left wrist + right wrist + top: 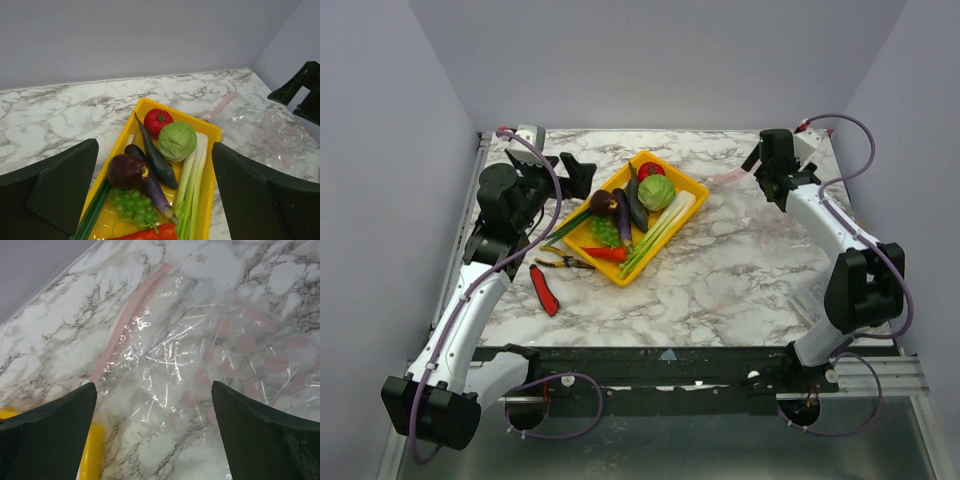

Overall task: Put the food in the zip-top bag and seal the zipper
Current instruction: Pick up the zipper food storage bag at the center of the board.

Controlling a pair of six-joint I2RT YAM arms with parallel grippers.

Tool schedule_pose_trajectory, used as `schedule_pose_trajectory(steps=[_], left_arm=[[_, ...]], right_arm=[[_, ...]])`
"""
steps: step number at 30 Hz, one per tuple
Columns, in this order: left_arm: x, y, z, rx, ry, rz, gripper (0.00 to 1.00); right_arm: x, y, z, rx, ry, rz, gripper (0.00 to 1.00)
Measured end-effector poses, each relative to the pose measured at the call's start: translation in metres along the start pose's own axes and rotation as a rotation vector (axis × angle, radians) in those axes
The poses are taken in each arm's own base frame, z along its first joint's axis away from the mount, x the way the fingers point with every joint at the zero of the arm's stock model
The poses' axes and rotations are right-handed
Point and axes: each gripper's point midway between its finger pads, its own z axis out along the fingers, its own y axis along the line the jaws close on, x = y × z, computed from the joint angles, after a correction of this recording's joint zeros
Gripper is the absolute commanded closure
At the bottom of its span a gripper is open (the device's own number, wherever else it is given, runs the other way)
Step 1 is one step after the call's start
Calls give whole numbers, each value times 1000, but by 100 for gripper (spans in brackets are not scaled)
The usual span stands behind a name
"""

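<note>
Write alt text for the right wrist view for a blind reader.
A clear zip-top bag lies flat on the marble table, its pink zipper running toward the upper right. The right end effector hovers open above it, with a yellow tray corner at lower left.

Marble-patterned table within plain pale grey walls, evenly lit.

No legible text or markings anywhere

Tray: yellow, rectangular, lying at a slant on the table.
Table: white-grey marble top under the tray.
Pliers: yellow-handled, just beside the tray's near-left edge.
Red-handled tool: near the tray, in front of the pliers.
</note>
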Motion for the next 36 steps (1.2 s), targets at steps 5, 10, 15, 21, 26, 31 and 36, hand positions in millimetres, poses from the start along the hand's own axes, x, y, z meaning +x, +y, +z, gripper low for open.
schedule_pose_trajectory(steps=[5,10,15,21,26,31,36], left_arm=[[1,-10,-1,40,7,-3,2],[3,-14,-1,61,14,-10,3],[7,-20,-3,95,35,-25,3],[12,-27,-2,130,59,-54,4],[19,-30,0,153,85,-81,5],[22,-34,1,173,98,-97,5],[26,-36,2,188,113,-113,5]], right_arm=[[7,-3,20,129,46,13,0],[13,-2,43,227,78,-25,0],[26,-2,64,280,109,-78,0],[32,8,89,304,116,-135,0],[27,29,115,310,89,-191,0],[35,37,135,345,80,-276,0],[55,34,143,375,89,-408,0]])
